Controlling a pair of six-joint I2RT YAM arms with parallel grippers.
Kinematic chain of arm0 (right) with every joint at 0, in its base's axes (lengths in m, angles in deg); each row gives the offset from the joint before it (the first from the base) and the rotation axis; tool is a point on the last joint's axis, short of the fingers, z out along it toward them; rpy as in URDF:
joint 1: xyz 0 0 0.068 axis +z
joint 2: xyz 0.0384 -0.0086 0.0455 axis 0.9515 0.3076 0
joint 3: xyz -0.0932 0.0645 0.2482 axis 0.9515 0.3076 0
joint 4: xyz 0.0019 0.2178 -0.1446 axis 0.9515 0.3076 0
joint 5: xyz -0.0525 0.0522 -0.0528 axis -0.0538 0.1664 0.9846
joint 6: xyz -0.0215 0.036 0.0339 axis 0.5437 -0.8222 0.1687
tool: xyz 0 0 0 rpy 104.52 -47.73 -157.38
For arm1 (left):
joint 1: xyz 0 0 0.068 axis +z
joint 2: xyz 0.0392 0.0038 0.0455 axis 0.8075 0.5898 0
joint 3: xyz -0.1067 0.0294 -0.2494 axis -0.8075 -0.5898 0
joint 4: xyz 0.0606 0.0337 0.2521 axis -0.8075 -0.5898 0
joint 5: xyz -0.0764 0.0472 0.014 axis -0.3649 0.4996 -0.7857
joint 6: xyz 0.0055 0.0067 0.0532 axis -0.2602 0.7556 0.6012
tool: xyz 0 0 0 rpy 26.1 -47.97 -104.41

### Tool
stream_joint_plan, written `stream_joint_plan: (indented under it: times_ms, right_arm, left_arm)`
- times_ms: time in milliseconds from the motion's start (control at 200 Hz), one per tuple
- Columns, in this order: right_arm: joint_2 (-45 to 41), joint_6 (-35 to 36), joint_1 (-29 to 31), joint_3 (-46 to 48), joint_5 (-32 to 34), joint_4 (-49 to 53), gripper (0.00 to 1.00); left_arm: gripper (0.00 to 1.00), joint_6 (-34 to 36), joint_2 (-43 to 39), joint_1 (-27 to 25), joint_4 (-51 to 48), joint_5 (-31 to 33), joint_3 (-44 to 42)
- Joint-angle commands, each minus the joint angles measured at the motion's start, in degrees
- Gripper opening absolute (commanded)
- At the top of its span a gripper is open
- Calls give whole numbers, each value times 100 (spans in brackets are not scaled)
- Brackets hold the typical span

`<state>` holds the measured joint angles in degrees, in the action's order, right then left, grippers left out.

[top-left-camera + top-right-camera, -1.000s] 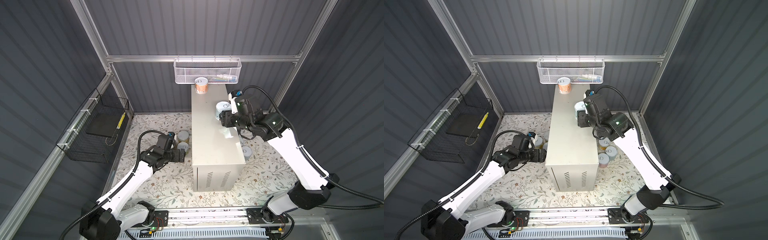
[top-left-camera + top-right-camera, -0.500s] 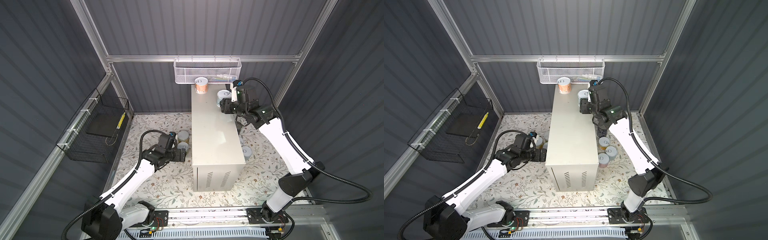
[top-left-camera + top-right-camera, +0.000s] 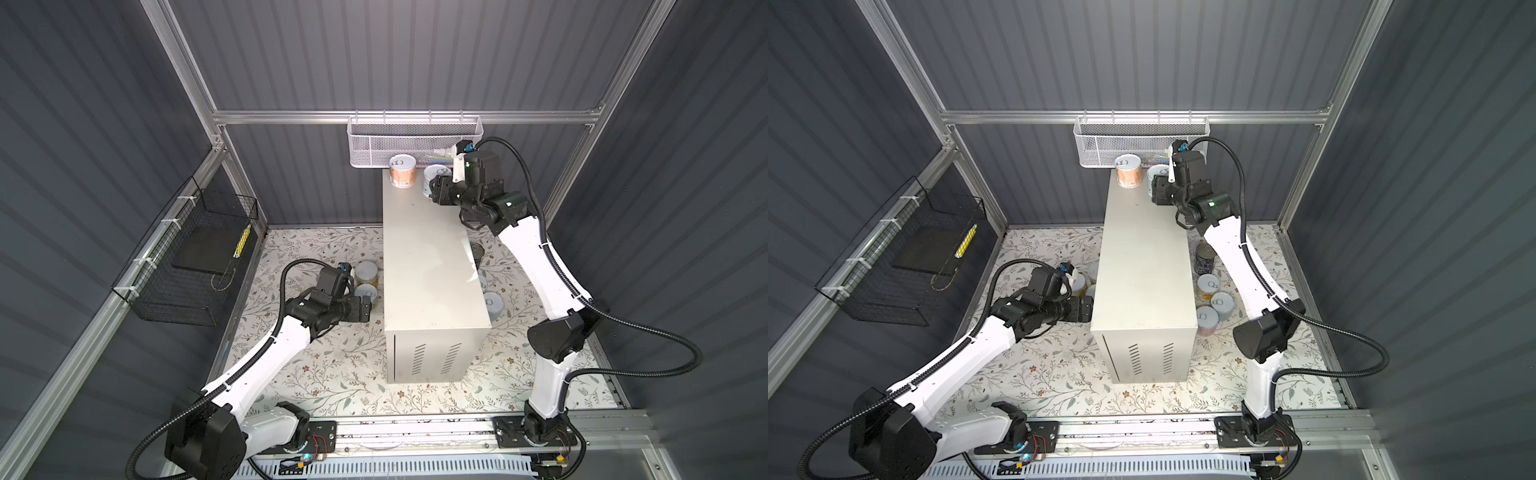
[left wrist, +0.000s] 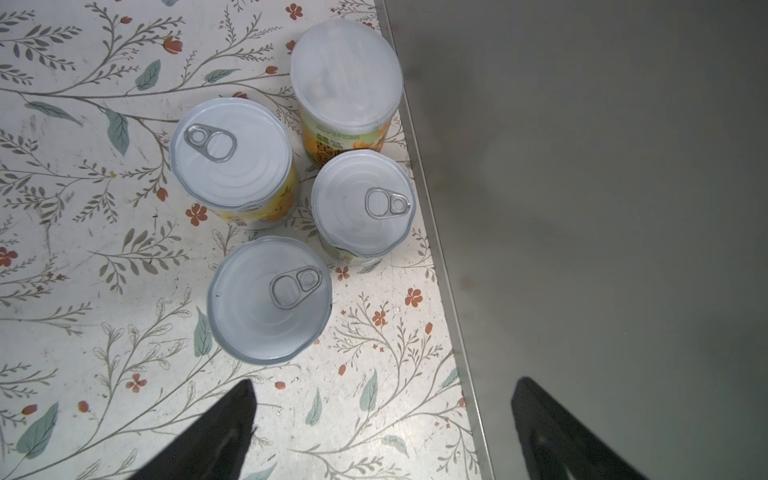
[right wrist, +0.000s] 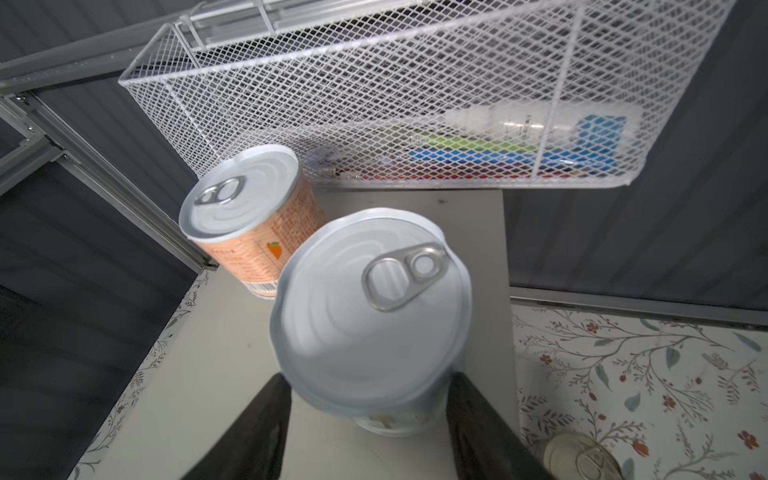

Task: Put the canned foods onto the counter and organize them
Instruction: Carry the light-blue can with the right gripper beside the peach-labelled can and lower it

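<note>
Work moved on: the right claw [image 5: 368, 384], squeezing a pale can [image 5: 370, 307], had carried it along the counter [image 3: 428, 266], next to the orange can [image 5: 245, 216]. The left claw [image 4: 384, 395] stayed open, empty.

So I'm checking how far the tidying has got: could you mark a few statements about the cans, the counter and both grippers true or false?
1. The right gripper is shut on a pale can at the far end of the counter. True.
2. The orange can beside it lies on its side. False: it stands upright.
3. The left gripper holds a can. False: it is open and empty, near four cans on the floral mat.
4. One of those four, the capped can, shows no pull tab. True.
5. The dark-blue can stands on the counter. False: it stands on the mat, right of the counter.
</note>
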<state>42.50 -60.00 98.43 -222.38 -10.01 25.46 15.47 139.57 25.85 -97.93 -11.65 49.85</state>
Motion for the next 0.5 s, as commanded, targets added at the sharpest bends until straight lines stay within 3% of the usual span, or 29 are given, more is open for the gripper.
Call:
stream_joint_plan:
  times_ms: [0, 495]
  right_arm:
    - [254, 85, -96, -407, -24, -84, 61]
    - [991, -174, -326, -1089, -441, -229, 59]
  left_arm:
    - [97, 88, 39, 32, -81, 66, 159]
    - [97, 111, 140, 32, -126, 163, 194]
